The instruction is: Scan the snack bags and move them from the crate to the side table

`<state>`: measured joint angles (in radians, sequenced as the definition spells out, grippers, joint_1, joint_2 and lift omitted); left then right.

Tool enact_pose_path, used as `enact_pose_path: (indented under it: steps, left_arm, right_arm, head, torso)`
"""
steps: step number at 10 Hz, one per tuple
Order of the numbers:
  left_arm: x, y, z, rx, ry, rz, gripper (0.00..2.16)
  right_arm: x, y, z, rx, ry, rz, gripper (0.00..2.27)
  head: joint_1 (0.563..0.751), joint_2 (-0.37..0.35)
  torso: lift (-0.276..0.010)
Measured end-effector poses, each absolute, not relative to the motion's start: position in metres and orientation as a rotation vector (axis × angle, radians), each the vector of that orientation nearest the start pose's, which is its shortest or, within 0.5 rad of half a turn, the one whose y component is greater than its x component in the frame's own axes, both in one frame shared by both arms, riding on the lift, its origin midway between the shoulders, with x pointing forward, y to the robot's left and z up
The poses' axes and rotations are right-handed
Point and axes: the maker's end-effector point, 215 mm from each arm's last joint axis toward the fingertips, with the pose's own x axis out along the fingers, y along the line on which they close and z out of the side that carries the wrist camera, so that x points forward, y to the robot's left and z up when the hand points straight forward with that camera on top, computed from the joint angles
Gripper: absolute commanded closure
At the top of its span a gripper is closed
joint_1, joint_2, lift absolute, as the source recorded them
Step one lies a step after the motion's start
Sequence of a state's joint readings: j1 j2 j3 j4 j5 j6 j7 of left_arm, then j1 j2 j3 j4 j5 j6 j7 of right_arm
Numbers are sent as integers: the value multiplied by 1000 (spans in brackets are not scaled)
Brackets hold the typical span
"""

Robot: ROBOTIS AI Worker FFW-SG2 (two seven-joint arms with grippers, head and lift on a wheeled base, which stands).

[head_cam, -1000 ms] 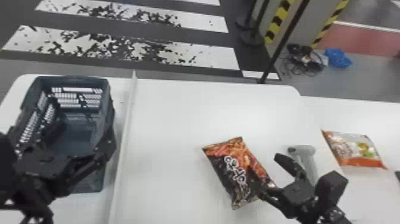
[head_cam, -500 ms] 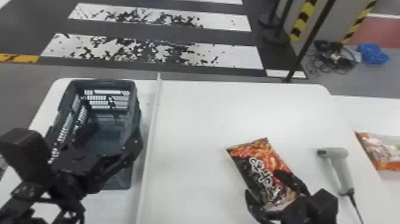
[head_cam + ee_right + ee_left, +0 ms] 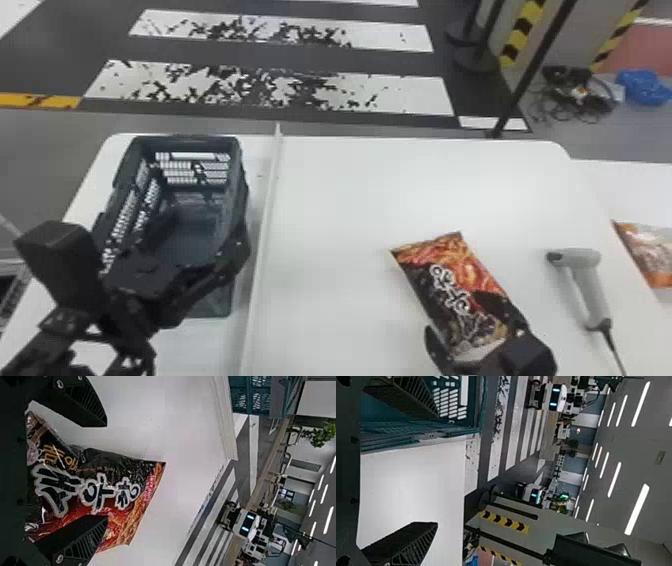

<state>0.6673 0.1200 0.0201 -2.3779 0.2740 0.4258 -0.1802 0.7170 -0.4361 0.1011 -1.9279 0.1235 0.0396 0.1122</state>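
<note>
Across from beside the handheld barcode scanner (image 3: 590,285), the right gripper (image 3: 466,322) has moved round to the near end of the black-and-red snack bag (image 3: 450,280). Its jaws are spread wide with no grip on anything: the right wrist view shows one finger (image 3: 81,405) over the bare white worktop (image 3: 340,210) and the other lying across part of the bag. That bag lies flat, printed face up, between a raised white divider strip (image 3: 265,220) and the scanner. The pale grey scanner rests to the right of the bag, its cable running toward the near edge.

Left of the strip stands a dark blue-green plastic crate (image 3: 239,185) with slotted walls. The left gripper (image 3: 206,230) is at its near part, jaws wide apart and holding nothing, one finger above the crate. At far right, an orange-and-white snack bag (image 3: 652,250) lies on the side table (image 3: 625,185).
</note>
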Motion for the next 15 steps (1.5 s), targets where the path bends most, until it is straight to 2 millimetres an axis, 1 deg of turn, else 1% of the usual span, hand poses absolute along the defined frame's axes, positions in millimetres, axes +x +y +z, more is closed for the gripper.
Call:
enact_pose_path:
  steps: [1,2,3,4,5,7,9,10,11,12,13,14,15]
  left_arm:
    - [385,171,-342,-180,280,-300,19]
    - [385,171,-342,-185,280,-305,19]
    - [385,171,-343,-190,280,-308,19]
    - [385,171,-343,-194,281,-309,19]
    - [385,171,-343,-197,280,-311,19]
    - [384,170,-342,-213,279,-321,19]
    - [384,170,-341,-219,278,-325,19]
    - [384,170,-340,-219,275,-325,19]
    - [384,170,-339,-220,273,-326,19]
    - [384,169,-337,-220,271,-326,19]
    - [384,168,-337,-223,270,-328,19]
    - [384,167,-337,-226,271,-331,19]
    - [383,165,-337,-230,271,-333,19]
  right_arm:
    - [315,-223,-517,-457,420,425,130]
    - [313,-222,-521,-482,419,421,404]
    - [313,-222,-525,-506,419,421,1065]
    - [315,-222,-529,-526,419,418,1959]
    - [318,-226,-528,-536,410,400,2243]
    - [324,-227,-519,-528,366,391,2243]
    - [332,-239,-508,-475,349,358,2243]
    - [337,-249,-500,-415,350,349,2243]
    - [345,-264,-489,-311,360,338,2243]
    - [353,-287,-477,-168,385,313,2243]
    - [357,-312,-466,8,423,276,2243]
    - [357,-329,-461,213,478,252,2243]
    - [350,-331,-458,437,537,258,2243]
  head:
    - [695,-86]
    - [695,-86]
    - [695,-85]
    - [695,-85]
    - [695,-91]
    - [695,-92]
    - [695,-112]
    - [695,-119]
    - [695,-141]
    - [695,-175]
    - [695,-198]
    - [695,-236]
    - [695,-254]
  torso:
    - [-87]
    - [-87]
    - [-87]
    - [-87]
    - [-87]
    - [-87]
    - [-87]
    - [-87]
    - [-87]
    - [-87]
    - [-87]
    - [-87]
    - [-87]
